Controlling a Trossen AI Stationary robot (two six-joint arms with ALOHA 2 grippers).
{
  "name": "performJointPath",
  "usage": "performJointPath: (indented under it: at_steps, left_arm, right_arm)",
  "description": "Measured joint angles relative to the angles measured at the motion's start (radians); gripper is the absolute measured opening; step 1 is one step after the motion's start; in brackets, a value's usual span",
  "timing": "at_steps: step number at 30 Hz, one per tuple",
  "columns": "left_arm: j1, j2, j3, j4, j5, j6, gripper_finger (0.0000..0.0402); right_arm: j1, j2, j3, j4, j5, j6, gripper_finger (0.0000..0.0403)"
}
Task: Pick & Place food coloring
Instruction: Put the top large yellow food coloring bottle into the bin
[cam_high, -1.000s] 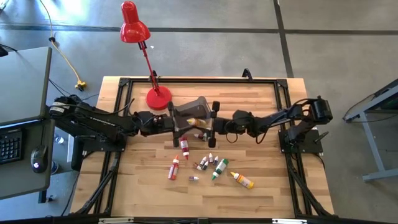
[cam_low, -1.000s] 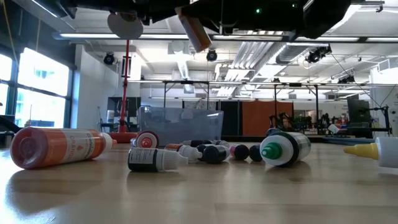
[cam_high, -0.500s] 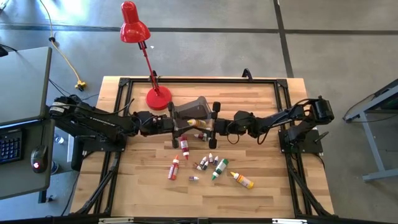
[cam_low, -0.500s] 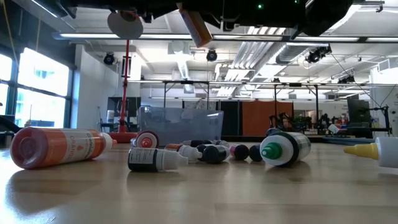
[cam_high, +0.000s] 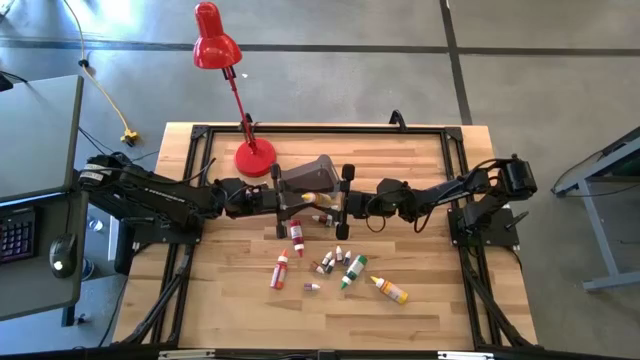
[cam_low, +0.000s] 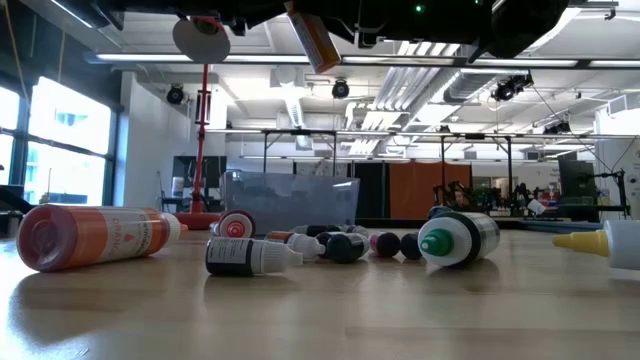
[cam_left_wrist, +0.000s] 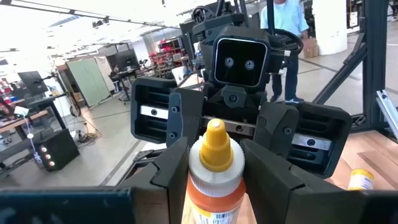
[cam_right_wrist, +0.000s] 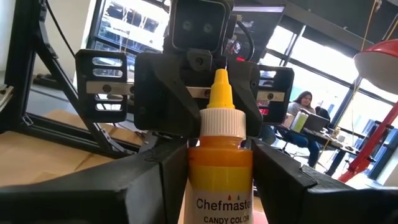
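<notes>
An orange food coloring bottle (cam_high: 311, 194) with a yellow pointed cap (cam_left_wrist: 216, 138) hangs above the table's middle, near the grey bin (cam_high: 318, 168). My left gripper (cam_high: 303, 197) comes at the bottle from the table's left and my right gripper (cam_high: 322, 199) from its right. Both are shut on the bottle and face each other. In the low view the bottle (cam_low: 315, 40) shows tilted, high over the table. Several more food coloring bottles lie on their sides nearer the front: red (cam_high: 296, 235), red (cam_high: 280, 270), green (cam_high: 352, 270), yellow (cam_high: 390, 290). My left gripper pinches the bottle's body (cam_left_wrist: 214, 186), below the white shoulder, between its two fingers (cam_left_wrist: 171, 174). The fingers reach in level from the table's left. The bottle stands cap up, a little tilted, clear of the table. My right gripper pinches the same bottle's body (cam_right_wrist: 221, 168) between its two fingers (cam_right_wrist: 286, 180), on the labelled side. The fingers reach in level from the table's right. The bottle stands cap up, and its lower end is hidden below the fingers.
A red desk lamp (cam_high: 235, 110) stands on its base (cam_high: 255, 158) at the table's far left, next to the bin. A black frame (cam_high: 300, 130) runs around the table's edge. Tiny bottles (cam_high: 330, 260) lie among the larger ones. People (cam_right_wrist: 305, 102) sit in the room beyond.
The held bottle has shifted slightly upward in the low view. Both arms have kept their places.
</notes>
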Motion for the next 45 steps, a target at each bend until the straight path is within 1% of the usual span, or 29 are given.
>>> performJointPath:
  at_steps: [3, 7, 9, 11, 14, 19, 22, 24, 27, 30, 32, 34, 36, 38, 40, 45]
  left_arm:
    - [0.0, 0.0, 0.0, -0.001, -0.002, 0.002, 0.0131]
    - [0.0, 0.001, -0.001, -0.012, -0.003, 0.002, 0.0118]
    - [0.0, 0.002, -0.001, -0.031, -0.013, 0.002, 0.0114]
    - [0.0, 0.002, -0.001, -0.054, -0.05, 0.002, 0.0113]
    - [0.001, 0.002, -0.001, -0.092, -0.118, 0.002, 0.0113]
    - [0.001, 0.002, -0.001, -0.189, -0.226, -0.002, 0.0113]
    - [0.012, 0.002, -0.002, -0.249, -0.295, -0.022, 0.0113]
    - [0.042, 0.002, -0.002, -0.308, -0.306, -0.092, 0.0113]
    - [0.117, 0.002, -0.002, -0.408, -0.278, -0.199, 0.0113]
    - [0.209, 0.002, -0.002, -0.46, -0.256, -0.284, 0.0113]
    - [0.274, 0.002, -0.002, -0.459, -0.196, -0.297, 0.0113]
    - [0.333, 0.002, -0.002, -0.436, -0.088, -0.306, 0.0113]
    - [0.382, 0.021, -0.001, -0.382, 0.041, -0.331, 0.0113]
    - [0.418, 0.058, 0.0, -0.338, 0.131, -0.342, 0.0113]
    - [0.439, 0.108, 0.0, -0.282, 0.16, -0.342, 0.0113]
    - [0.447, 0.264, 0.0, -0.14, 0.156, -0.317, 0.0113]
  right_arm:
    - [0.0, 0.0, 0.0, -0.006, 0.016, 0.0, 0.0167]
    - [0.0, 0.0, 0.0, -0.031, 0.027, -0.008, 0.0187]
    - [0.0, 0.0, 0.001, -0.049, 0.049, -0.014, 0.0197]
    - [0.0, 0.0, 0.001, -0.07, 0.1, -0.017, 0.0204]
    - [0.0, 0.0, 0.001, -0.105, 0.203, -0.049, 0.0212]
    - [0.0, 0.0, 0.001, -0.158, 0.373, -0.093, 0.0215]
    - [-0.003, -0.001, 0.001, -0.161, 0.422, -0.093, 0.0215]
    - [-0.001, -0.013, 0.001, -0.172, 0.445, -0.088, 0.0216]
    - [0.006, -0.039, 0.001, -0.192, 0.491, -0.072, 0.0216]
    - [0.019, -0.059, 0.001, -0.219, 0.54, -0.063, 0.0216]
    - [0.029, -0.069, 0.001, -0.232, 0.559, -0.063, 0.0216]
    - [0.034, -0.075, 0.001, -0.239, 0.568, -0.063, 0.0216]
    - [0.037, -0.075, 0.001, -0.239, 0.571, -0.063, 0.0216]
    - [0.037, -0.075, 0.001, -0.241, 0.573, -0.068, 0.0216]
    - [0.037, -0.075, 0.001, -0.241, 0.573, -0.068, 0.0216]
    - [0.038, -0.075, 0.001, -0.246, 0.572, -0.068, 0.0216]
